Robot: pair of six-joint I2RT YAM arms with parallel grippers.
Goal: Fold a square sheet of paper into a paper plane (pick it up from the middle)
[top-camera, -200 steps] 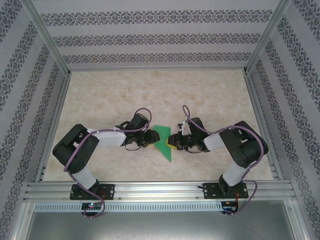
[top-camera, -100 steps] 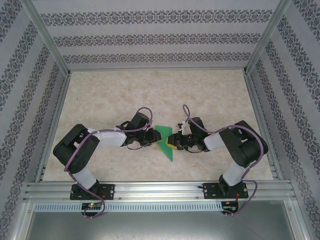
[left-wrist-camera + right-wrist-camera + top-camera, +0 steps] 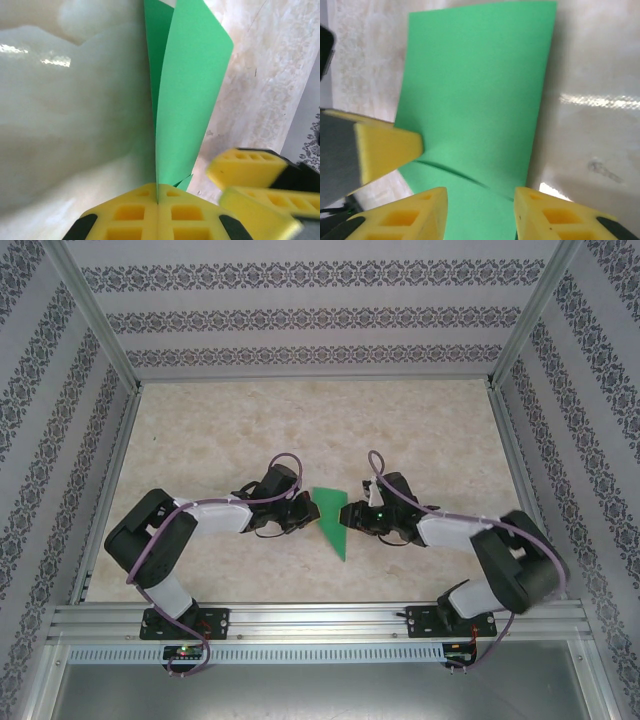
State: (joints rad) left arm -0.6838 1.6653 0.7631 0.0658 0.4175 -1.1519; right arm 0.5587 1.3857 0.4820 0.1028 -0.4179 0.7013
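Note:
The bright-green sheet of paper [image 3: 331,522] is folded into a long pointed shape and lies between the two grippers at mid-table. My left gripper [image 3: 306,512] is shut on its left edge. In the left wrist view the yellow pads [image 3: 125,212] press together with the thin paper [image 3: 187,95] rising from their seam at my left gripper [image 3: 158,200]. My right gripper [image 3: 349,518] is at the paper's right side. In the right wrist view my right gripper [image 3: 480,212] is open, and the layered green paper [image 3: 480,85] stands up facing the gap.
The beige marbled tabletop [image 3: 300,430] is walled by patterned panels and an aluminium frame [image 3: 310,620] at the near edge. The right gripper's yellow fingers [image 3: 250,172] stand close on the right in the left wrist view. A left gripper finger [image 3: 385,150] shows in the right wrist view.
The right arm's elbow swung out to the right and its gripper shifted slightly up beside the paper. The left gripper took hold, and the paper turned a little.

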